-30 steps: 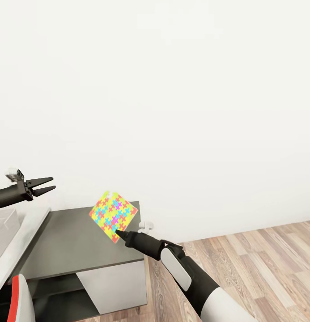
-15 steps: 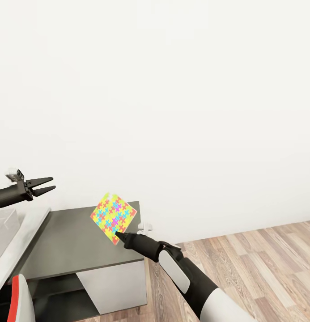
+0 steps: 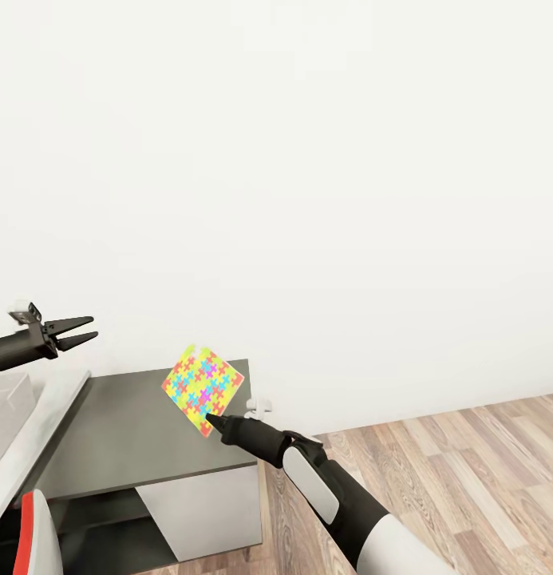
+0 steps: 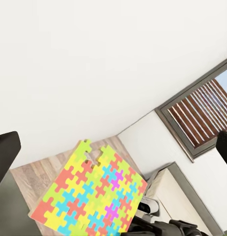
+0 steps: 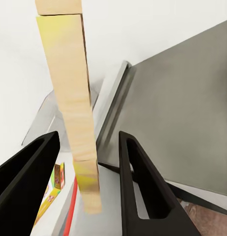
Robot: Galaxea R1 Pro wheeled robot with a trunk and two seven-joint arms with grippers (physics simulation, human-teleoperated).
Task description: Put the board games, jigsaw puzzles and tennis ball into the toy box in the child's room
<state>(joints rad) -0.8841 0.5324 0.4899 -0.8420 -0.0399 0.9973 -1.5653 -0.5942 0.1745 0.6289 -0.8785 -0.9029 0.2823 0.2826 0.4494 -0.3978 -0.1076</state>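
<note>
At the far left of the head view a corner of the pale toy box (image 3: 3, 411) sits on the light part of the counter (image 3: 124, 431). Above it the left end effector (image 3: 83, 332) hangs in the air with its fingers spread and nothing between them. Further right, over the dark corner section, the right end effector (image 3: 214, 421) pinches the lower corner of a jigsaw puzzle (image 3: 203, 388), held tilted and clear of the counter. Wood floor (image 3: 460, 471) lies to the right.
</note>
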